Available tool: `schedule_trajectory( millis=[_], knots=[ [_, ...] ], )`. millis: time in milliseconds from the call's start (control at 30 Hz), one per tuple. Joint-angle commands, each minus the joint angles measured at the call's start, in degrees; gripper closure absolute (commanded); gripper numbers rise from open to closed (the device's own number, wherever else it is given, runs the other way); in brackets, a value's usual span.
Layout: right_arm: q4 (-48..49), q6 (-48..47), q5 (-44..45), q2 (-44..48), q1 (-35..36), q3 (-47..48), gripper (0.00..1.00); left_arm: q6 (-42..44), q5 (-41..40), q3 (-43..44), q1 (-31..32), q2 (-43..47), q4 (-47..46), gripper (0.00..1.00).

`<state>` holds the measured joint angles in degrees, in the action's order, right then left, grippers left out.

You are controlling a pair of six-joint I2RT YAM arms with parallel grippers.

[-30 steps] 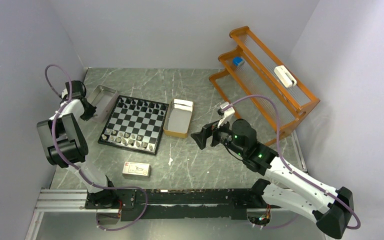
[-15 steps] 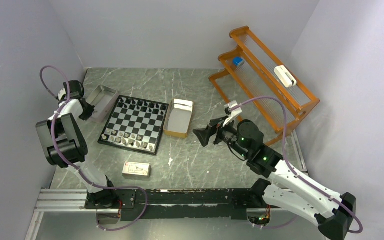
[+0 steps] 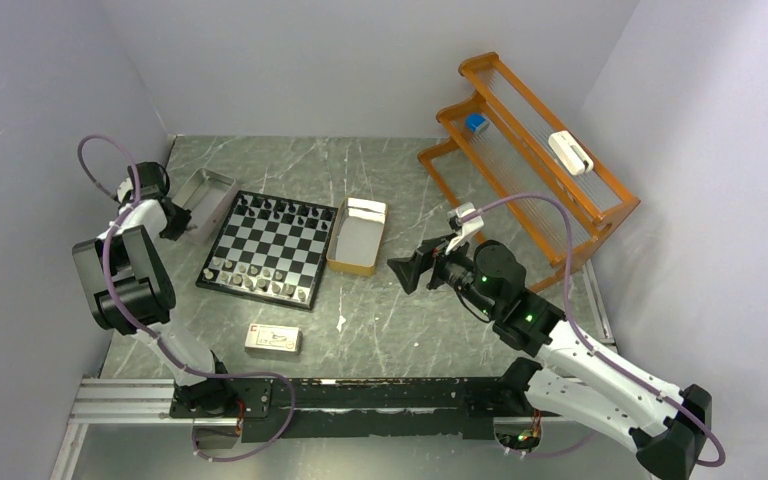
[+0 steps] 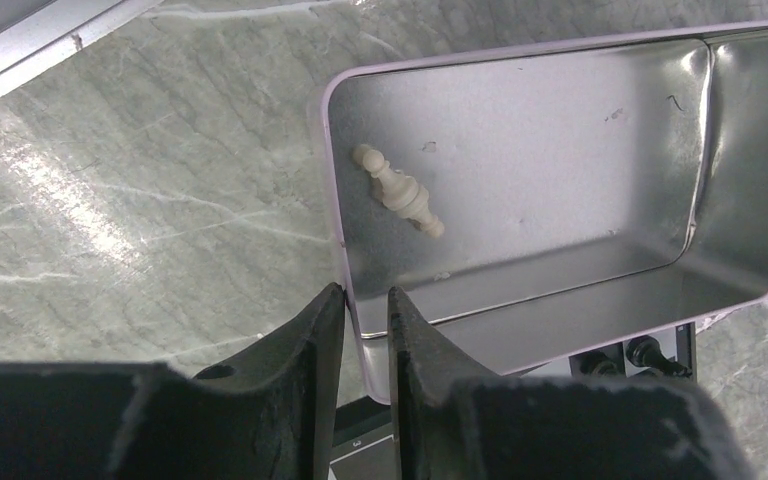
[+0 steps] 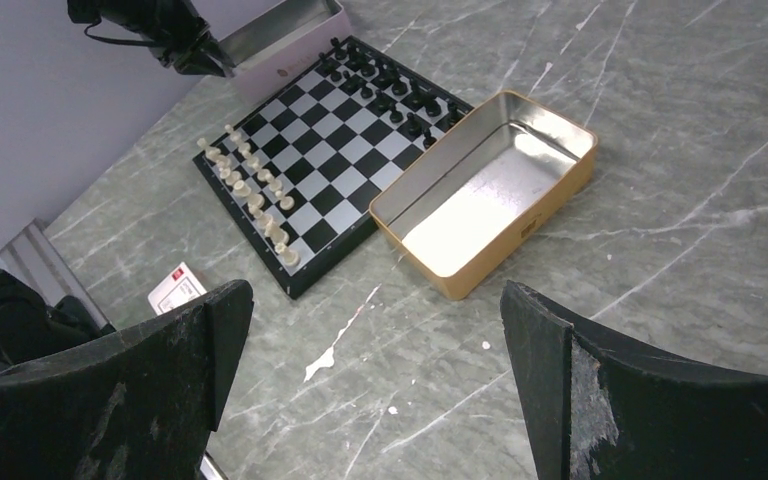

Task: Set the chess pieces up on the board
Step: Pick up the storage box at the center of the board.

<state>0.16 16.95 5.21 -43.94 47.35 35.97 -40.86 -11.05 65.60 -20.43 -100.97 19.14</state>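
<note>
The board [image 3: 272, 246] lies left of centre. Black chess pieces [image 3: 280, 208] line its far side and pale pieces [image 3: 255, 281] its near side. The board also shows in the right wrist view [image 5: 320, 150]. My left gripper [image 3: 174, 223] is part open at the near wall of a silver tin [image 3: 205, 197], tilted at the board's far-left corner. In the left wrist view its fingers [image 4: 363, 292] stand apart at the tin's rim [image 4: 560, 180]. One pale piece [image 4: 398, 190] lies inside the tin. My right gripper [image 3: 407, 272] is open and empty above bare table [image 5: 375, 290].
A tan box [image 3: 357, 235] stands open and empty right of the board. A white-and-red carton [image 3: 272, 340] lies in front of the board. An orange rack [image 3: 530, 170] fills the back right. Walls close in on the left, back and right.
My right gripper has risen a little. My left gripper has shifted slightly, but the tin has not moved.
</note>
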Motion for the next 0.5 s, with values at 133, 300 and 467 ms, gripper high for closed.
schedule_trajectory(
  millis=[133,300,467],
  knots=[
    [0.80,-1.64,1.22,0.65,0.02,0.03,0.00,-0.71,1.31,0.54,-0.05,-2.79,-1.26,0.76],
    [1.56,-1.44,0.97,-0.18,0.01,0.12,0.00,-0.93,1.34,1.16,-0.05,-2.96,-1.21,0.83],
    [2.11,-1.31,0.42,-1.28,0.02,0.41,0.00,-1.08,-1.07,3.44,-0.06,-2.24,0.43,0.93]
  ],
)
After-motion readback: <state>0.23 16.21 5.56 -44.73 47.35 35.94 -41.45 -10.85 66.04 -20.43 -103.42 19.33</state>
